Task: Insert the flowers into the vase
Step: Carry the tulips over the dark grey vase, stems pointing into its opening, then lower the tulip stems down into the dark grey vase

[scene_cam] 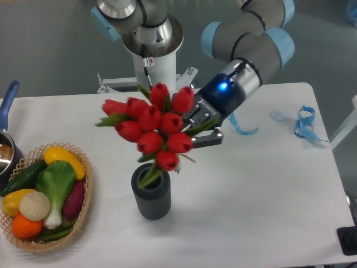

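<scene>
A bunch of red tulips with green leaves, the flowers (152, 125), hangs over the table's middle. My gripper (196, 127) is shut on the bunch from the right, its fingers partly hidden behind the blooms. Directly below stands the vase (150, 191), a short dark grey ribbed cylinder. The green stem ends (149, 175) are still outside the vase's round mouth. The blooms lean up and to the left, well above the rim.
A wicker basket (82, 209) of toy vegetables lies at the front left. A metal pot with a blue handle (8, 99) sits at the left edge. Blue ribbon pieces (305, 123) lie at the right. The robot's white base (156, 70) stands at the back.
</scene>
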